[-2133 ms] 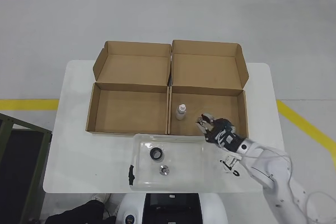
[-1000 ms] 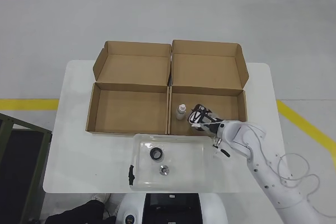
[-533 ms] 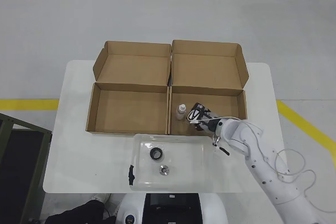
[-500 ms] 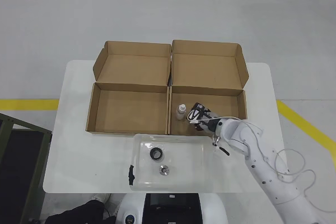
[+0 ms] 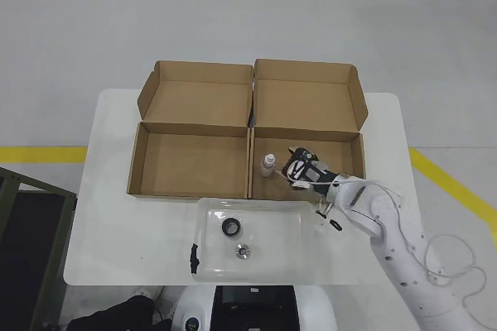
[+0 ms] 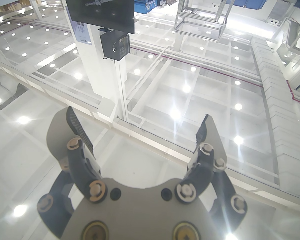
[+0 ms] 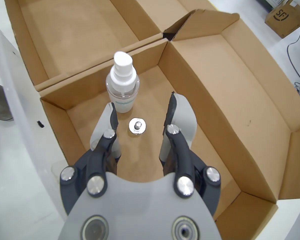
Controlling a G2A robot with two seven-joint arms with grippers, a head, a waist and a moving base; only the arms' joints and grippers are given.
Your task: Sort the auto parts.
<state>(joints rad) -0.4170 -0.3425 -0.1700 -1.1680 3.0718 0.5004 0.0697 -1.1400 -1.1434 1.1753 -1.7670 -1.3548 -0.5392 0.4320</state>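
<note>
My right gripper point(image 7: 142, 111) is open, held well above the right cardboard box point(image 5: 335, 161). A small round metal part point(image 7: 137, 125) lies on the box floor, seen between its fingertips, untouched. A white spray bottle point(image 7: 122, 86) stands upright just beyond it, by the box's left wall. In the top view the right gripper point(image 5: 301, 168) sits just right of the bottle. The clear tray point(image 5: 290, 217) holds a black ring point(image 5: 231, 226) and a metal part point(image 5: 243, 251). My left gripper point(image 6: 137, 126) is open with nothing in it and points up at the ceiling.
The left cardboard box point(image 5: 190, 161) stands beside the right one, both with lids folded back. A small black piece point(image 5: 195, 258) lies at the tray's front left edge. White table point(image 5: 116, 215) shows bare to the left of the tray.
The right arm swung from the tray's right end over the right box beside the bottle, then drew back slightly to the right.
</note>
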